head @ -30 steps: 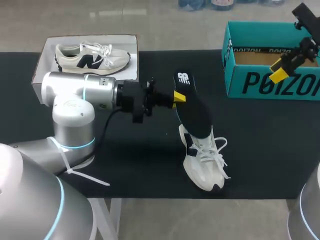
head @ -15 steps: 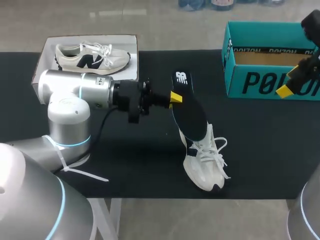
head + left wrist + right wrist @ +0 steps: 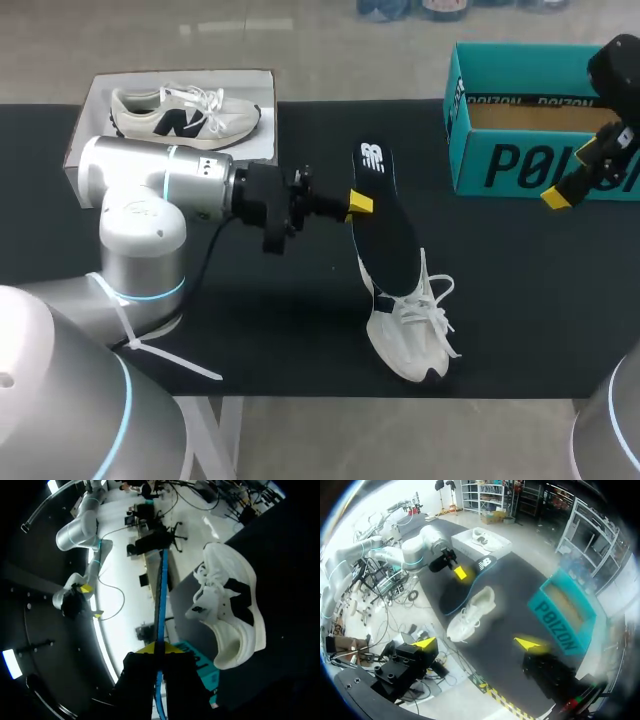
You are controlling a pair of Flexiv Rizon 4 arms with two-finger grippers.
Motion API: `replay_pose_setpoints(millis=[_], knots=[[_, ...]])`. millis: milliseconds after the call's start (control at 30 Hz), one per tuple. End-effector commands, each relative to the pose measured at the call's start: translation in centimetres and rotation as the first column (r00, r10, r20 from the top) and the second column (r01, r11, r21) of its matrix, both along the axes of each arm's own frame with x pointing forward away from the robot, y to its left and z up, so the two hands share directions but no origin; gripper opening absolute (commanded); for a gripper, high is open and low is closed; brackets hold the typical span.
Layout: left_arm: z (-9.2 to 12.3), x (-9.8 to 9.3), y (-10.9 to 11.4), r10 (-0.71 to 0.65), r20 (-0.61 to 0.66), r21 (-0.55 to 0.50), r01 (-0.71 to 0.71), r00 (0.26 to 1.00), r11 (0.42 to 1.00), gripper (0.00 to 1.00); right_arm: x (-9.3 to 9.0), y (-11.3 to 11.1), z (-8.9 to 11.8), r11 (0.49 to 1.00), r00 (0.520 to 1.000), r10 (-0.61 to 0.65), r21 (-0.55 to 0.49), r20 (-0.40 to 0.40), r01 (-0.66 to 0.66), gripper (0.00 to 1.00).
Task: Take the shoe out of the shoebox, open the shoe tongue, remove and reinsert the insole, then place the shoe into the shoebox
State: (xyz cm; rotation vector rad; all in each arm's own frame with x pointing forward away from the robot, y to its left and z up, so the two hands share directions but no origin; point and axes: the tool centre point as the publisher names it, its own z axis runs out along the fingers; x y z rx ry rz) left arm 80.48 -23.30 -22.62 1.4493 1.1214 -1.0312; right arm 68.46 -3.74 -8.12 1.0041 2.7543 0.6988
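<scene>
My left gripper (image 3: 358, 205) is shut on the edge of a black insole (image 3: 388, 228), held tilted above the table. The insole's lower end is in the air above a white sneaker (image 3: 408, 325) standing on the black table. In the left wrist view the insole (image 3: 161, 590) runs edge-on out from between the shut fingers of the left gripper (image 3: 160, 649), with the sneaker (image 3: 231, 614) beside it. The teal shoebox (image 3: 500, 165) stands open at the far right. My right gripper (image 3: 562, 192) hangs open and empty in front of the box; its own view shows the right gripper (image 3: 476, 643) spread wide.
A white box lid (image 3: 258, 145) at the far left holds a second white sneaker (image 3: 185, 110). The black table (image 3: 530, 290) ends close to the sneaker's toe at the front edge.
My right gripper has moved from over the shoebox to in front of its near wall. The left gripper and insole shifted slightly left, then back right.
</scene>
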Motion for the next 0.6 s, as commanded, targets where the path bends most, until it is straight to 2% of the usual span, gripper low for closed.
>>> replay_pose_setpoints(millis=[33,600], knots=[[-0.01,-0.37,-0.18,0.006,0.008,-0.001,-0.006,1.000,1.000,0.00,0.24,-0.02,-0.31,1.000,1.000,0.004,0.011,-0.008,-0.003,1.00],[0.26,-0.65,-0.59,0.015,0.024,-0.006,-0.015,1.000,1.000,0.00,0.20,0.05,-0.28,1.000,1.000,-0.010,-0.010,-0.025,0.010,1.00]])
